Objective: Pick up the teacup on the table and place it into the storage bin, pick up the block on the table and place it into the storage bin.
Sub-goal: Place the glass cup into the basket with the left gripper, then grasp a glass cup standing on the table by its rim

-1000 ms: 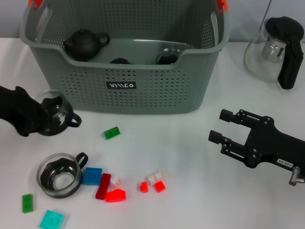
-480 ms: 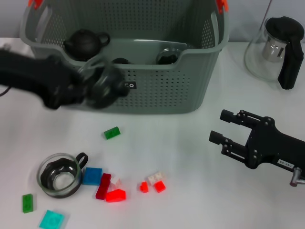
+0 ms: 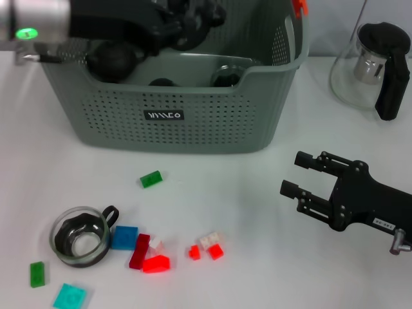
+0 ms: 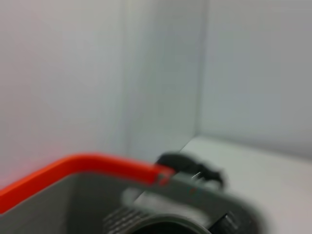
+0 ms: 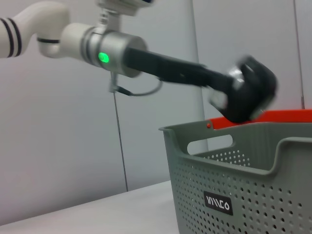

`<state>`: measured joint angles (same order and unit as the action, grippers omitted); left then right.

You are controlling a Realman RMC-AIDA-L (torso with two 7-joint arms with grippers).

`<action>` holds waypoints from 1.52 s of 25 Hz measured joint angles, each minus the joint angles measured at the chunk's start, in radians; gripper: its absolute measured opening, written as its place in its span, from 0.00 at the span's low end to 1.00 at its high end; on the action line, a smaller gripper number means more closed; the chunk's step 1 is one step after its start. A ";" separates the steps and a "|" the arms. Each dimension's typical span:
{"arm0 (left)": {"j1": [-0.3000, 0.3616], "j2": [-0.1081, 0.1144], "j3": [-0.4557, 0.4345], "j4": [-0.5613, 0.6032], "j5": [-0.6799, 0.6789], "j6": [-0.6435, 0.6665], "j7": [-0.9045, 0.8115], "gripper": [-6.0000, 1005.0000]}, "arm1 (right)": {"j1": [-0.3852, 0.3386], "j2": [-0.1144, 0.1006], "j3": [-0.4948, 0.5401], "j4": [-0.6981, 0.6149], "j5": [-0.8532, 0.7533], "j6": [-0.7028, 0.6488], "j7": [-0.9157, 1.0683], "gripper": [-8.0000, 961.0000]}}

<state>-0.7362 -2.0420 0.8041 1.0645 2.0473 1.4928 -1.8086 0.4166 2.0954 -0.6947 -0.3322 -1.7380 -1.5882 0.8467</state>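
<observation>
The glass teacup [image 3: 80, 235] stood on the table [image 3: 244, 193] beside scattered blocks [image 3: 149, 179]; probably light, slippery and fragile, it seemed best gripped across its rim. The left tool [image 3: 193, 19] hung over the bin [image 3: 193, 96], its grip and load indiscernible; the right tool [image 3: 297, 174] waited empty, fingers apart.

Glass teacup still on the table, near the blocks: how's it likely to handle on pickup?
The glass teacup looks rigid and probably fragile, so squeeze gently. Smooth glass walls may be slippery; the black handle offers a surer hold. It stands upright on a wide base, so a nudge likely slides it into the blue block rather than tipping it.
</observation>
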 joint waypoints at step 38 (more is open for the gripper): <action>0.106 -0.016 -0.264 0.010 0.010 0.306 0.200 0.46 | -0.009 -0.002 0.009 0.001 0.006 -0.020 0.008 0.67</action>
<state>-0.6306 -2.0584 0.5398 1.0743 2.0569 1.7990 -1.6086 0.4078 2.0938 -0.6857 -0.3313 -1.7317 -1.6079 0.8544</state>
